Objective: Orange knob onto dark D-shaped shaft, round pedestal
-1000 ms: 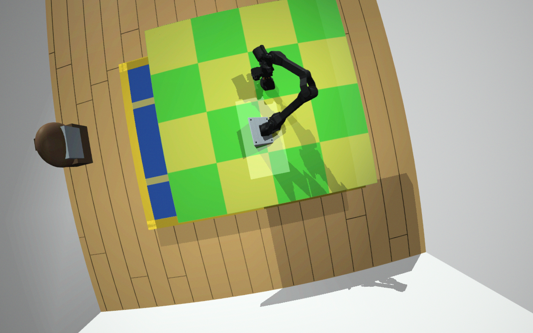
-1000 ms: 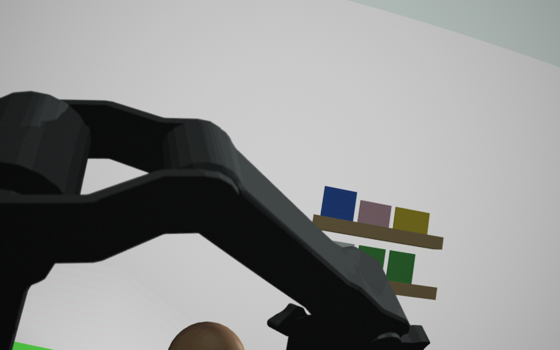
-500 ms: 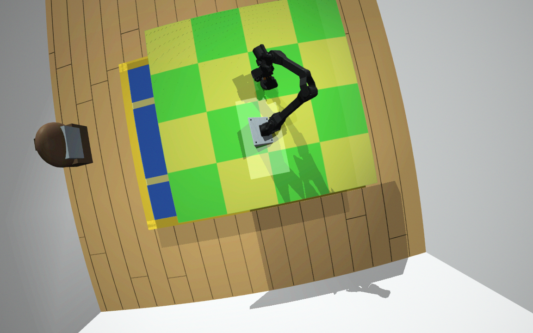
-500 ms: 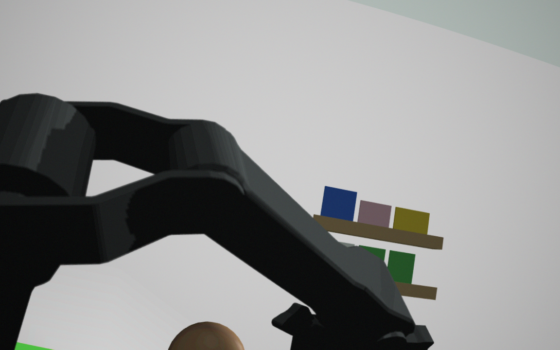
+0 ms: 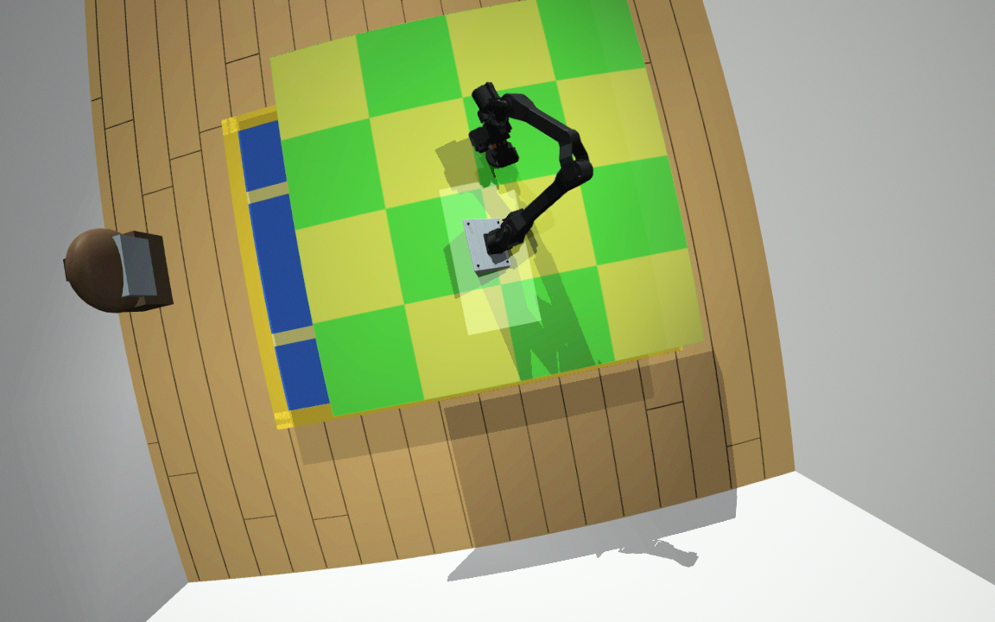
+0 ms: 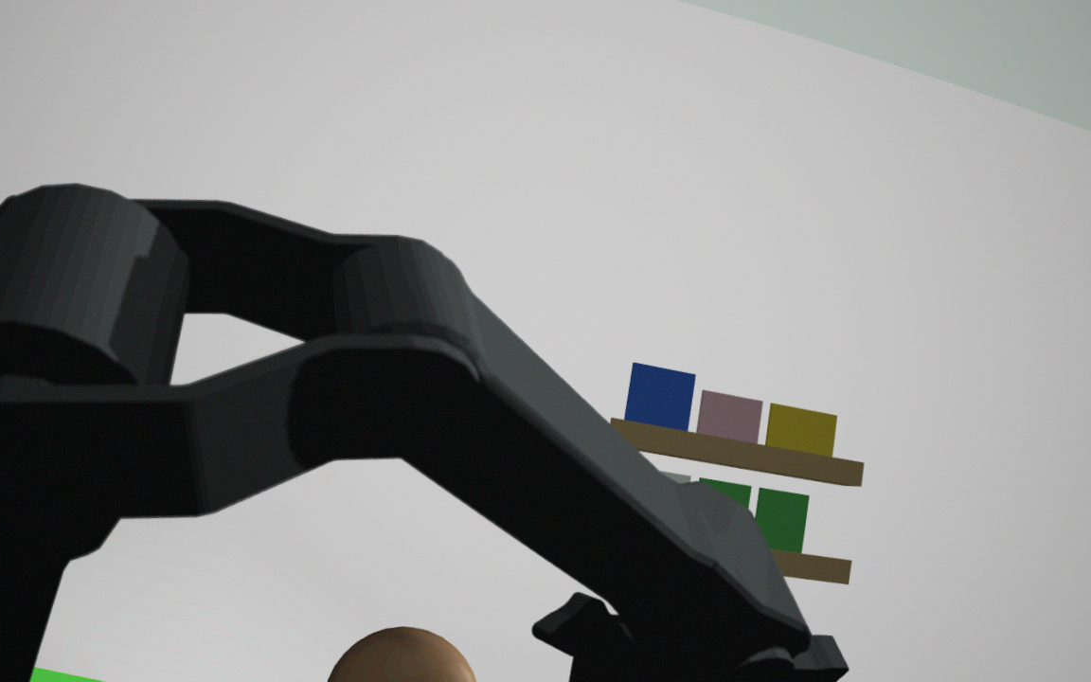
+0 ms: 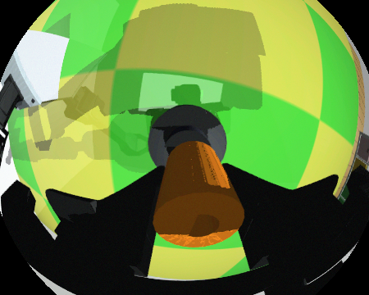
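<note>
The orange knob point(image 7: 194, 205) point(image 5: 495, 145) is between the two black fingers of my gripper point(image 7: 195, 172), which is shut on it. A dark D-shaped mark shows on the knob's near face. The dark round pedestal point(image 7: 187, 115) point(image 5: 503, 157) stands on the checkered surface, just beyond the knob's far end. The knob overlaps the pedestal's middle in the wrist view. The shaft is not clearly visible, and the knob hides much of that area. I cannot tell whether the knob touches the shaft or how its flat side lies. The exterior view shows neither knob nor pedestal.
The arm's base stands on a grey metal plate point(image 5: 475, 247), with the arm point(image 5: 548, 197) curving round to the pedestal. The green and yellow checkered surface point(image 5: 346, 263) lies around them. A brown rounded object point(image 5: 95, 266) is at the far left. Wall shelves point(image 6: 736, 454) hold coloured boxes.
</note>
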Controlling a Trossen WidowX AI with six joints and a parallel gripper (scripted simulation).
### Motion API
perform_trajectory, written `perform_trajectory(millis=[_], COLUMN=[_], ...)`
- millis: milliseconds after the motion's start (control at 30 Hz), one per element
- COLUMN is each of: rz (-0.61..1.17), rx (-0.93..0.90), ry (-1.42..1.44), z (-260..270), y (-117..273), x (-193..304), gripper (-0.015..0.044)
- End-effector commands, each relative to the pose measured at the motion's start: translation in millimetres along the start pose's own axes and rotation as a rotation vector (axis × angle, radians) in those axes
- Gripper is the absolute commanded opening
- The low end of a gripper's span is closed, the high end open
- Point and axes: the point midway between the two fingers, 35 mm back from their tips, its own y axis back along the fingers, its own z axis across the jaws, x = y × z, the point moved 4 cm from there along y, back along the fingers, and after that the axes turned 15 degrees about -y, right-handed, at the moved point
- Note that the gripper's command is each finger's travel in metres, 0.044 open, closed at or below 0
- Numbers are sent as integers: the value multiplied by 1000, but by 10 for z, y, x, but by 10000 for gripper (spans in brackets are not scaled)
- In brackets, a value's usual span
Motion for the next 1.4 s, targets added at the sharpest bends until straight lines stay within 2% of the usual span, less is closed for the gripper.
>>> perform_trajectory(millis=[0, 267, 1367], rz=[0, 0, 0], rx=[6, 5, 5], ry=[-5, 202, 258], z=[0, 29, 28], y=[37, 23, 40], x=[3, 2, -2], gripper=[0, 0, 0])
